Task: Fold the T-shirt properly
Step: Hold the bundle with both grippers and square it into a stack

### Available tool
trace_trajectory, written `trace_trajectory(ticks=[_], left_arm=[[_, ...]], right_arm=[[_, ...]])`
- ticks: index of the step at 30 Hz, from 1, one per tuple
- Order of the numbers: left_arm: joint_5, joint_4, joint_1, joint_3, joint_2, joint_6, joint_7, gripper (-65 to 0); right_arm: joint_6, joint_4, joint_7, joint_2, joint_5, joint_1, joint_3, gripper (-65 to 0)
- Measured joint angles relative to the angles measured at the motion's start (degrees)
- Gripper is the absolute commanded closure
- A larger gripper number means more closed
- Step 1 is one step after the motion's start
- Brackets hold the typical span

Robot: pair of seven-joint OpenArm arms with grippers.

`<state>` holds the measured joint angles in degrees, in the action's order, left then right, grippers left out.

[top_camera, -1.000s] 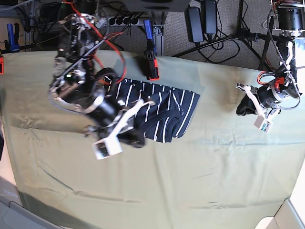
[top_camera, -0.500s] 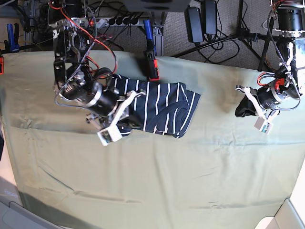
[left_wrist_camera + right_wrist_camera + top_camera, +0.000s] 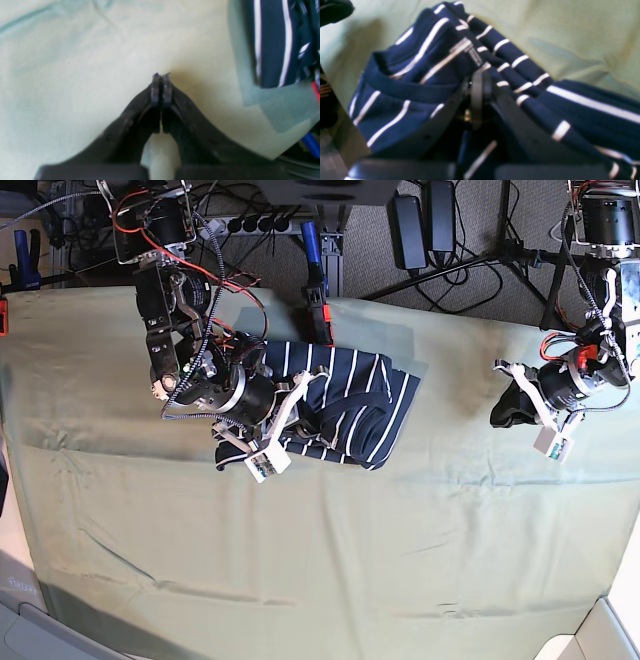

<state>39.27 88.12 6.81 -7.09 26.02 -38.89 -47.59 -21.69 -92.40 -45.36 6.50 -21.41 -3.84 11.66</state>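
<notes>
T-shirt (image 3: 345, 405) lies bunched at far-centre of the green cloth (image 3: 320, 570), long axis left-right; right gripper (image 3: 480, 82) pinched shut on its left fold, left gripper (image 3: 160, 82) closed empty, well apart rightward.

Closed left tool (image 3: 161, 76) over green cloth (image 3: 75, 62)

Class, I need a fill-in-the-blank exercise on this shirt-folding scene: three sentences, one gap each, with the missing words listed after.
1. The T-shirt is dark navy with thin ____ stripes.
2. The right gripper is shut on the ____.
3. The left gripper is shut and holds ____, above the pale green cloth.

Missing words: white; T-shirt; nothing
</notes>
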Motion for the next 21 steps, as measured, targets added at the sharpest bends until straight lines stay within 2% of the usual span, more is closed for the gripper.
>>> trace_trajectory(ticks=[2, 5, 7, 9, 13, 15, 18, 21], left_arm=[[0.07, 0.00, 0.00, 0.00, 0.00, 0.00, -1.16, 0.0], [1.40, 0.76, 0.72, 0.04, -0.28, -0.02, -6.19, 0.0], [1.79, 2.80, 2.95, 1.20, -0.13, -0.04, -6.84, 0.0], [1.57, 4.72, 5.49, 1.75, -0.15, -0.20, -7.23, 0.0], [1.16, 8.24, 9.60, 3.39, -0.07, -0.15, -5.53, 0.0], [-0.92, 9.14, 10.43, 6.05, -0.11, -0.07, -3.80, 0.0], [-7.74, 9.53, 9.68, 11.13, -0.26, -0.11, 1.40, 0.0], [-14.14, 9.70, 7.74, 15.63, -1.70, 1.11, 4.22, 0.0]], right_arm=[[0.02, -2.21, -0.83, 0.13, -0.81, 0.00, 0.00, 0.0], [0.00, -6.86, -1.33, 0.13, -1.05, -0.81, 0.00, 0.0], [0.00, -8.76, -0.98, 0.04, -1.16, -2.32, -0.57, 0.0], [0.00, -8.35, -0.79, -0.20, 2.47, -4.04, -1.92, 0.0], [0.00, -3.65, -0.61, 0.11, 4.50, -7.54, -6.32, 0.0], [0.00, -0.11, -0.13, 0.13, 4.46, -10.10, -7.52, 0.0], [0.00, 4.85, 0.33, 0.13, 4.26, -13.00, -7.69, 0.0], [0.00, 9.27, 0.24, -0.02, 4.42, -14.32, -7.67, 0.0]])
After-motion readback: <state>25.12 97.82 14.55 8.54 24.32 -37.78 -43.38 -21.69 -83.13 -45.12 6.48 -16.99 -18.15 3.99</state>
